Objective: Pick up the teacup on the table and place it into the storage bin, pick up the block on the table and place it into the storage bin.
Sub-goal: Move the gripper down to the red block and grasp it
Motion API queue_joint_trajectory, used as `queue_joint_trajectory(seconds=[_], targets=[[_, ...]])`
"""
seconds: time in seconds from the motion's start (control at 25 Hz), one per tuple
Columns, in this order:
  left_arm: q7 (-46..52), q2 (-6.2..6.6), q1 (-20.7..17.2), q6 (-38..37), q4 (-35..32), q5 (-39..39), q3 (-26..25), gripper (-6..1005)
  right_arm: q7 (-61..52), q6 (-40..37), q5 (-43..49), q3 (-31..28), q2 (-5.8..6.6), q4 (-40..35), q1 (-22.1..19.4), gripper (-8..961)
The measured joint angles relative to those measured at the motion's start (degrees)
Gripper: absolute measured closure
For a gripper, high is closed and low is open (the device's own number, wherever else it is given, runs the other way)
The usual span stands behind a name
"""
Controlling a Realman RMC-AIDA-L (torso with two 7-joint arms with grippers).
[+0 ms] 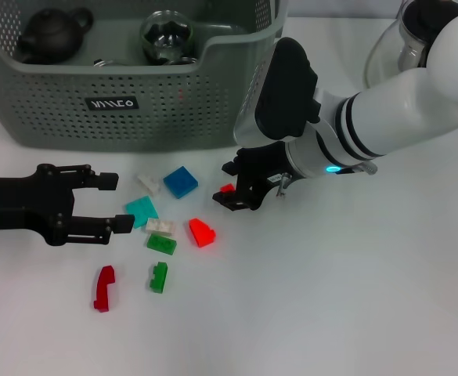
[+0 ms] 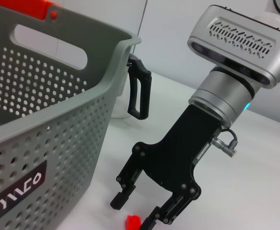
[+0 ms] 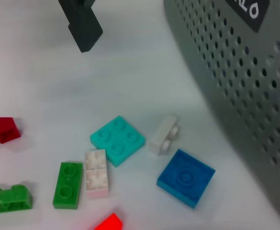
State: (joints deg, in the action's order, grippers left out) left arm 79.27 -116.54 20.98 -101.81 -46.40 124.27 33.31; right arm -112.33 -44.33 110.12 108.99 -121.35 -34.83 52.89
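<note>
Block: a small red block [image 1: 227, 188] sits between the spread fingertips of the right gripper [image 1: 234, 186], low over the table [image 1: 354, 298] just in front of the storage bin [image 1: 135, 102]; the left wrist view shows it [image 2: 133, 222] on the table with the jaws parted around it, not clenched. My worry is that so small a piece could skid or tip out as the jaws meet, or be pinched by a corner and drop before it clears the bin's wall. The left gripper [image 1: 111, 204] rests released, farther out from the bin's front, beside the scatter of loose blocks; a careless sweep could knock the teal block [image 1: 142, 210] near its fingertips. Inside the bin lie a dark teapot [image 1: 50, 33] and a glass vessel [image 1: 166, 35]; whether the teacup is among them I cannot tell
</note>
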Motion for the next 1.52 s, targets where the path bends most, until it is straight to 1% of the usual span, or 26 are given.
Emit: queue_joint_trajectory(seconds=[0.6, 0.8, 1.24, 1.52], targets=[[0.0, 0.00, 0.1, -0.1, 0.0, 0.0, 0.0, 188, -0.3, 0.1, 0.0, 0.4, -0.10, 0.1, -0.2, 443], [0.0, 0.00, 0.4, 0.0, 0.0, -0.1, 0.0, 188, -0.5, 0.0, 0.0, 0.4, -0.11, 0.1, -0.2, 475], [0.0, 0.00, 0.5, 0.0, 0.0, -0.1, 0.0, 188, -1.2, 0.0, 0.0, 0.4, -0.11, 0.1, -0.1, 620], [0.0, 0.00, 0.5, 0.0, 0.0, -0.1, 0.0, 188, -1.2, 0.0, 0.0, 0.4, -0.06, 0.1, -0.1, 629]])
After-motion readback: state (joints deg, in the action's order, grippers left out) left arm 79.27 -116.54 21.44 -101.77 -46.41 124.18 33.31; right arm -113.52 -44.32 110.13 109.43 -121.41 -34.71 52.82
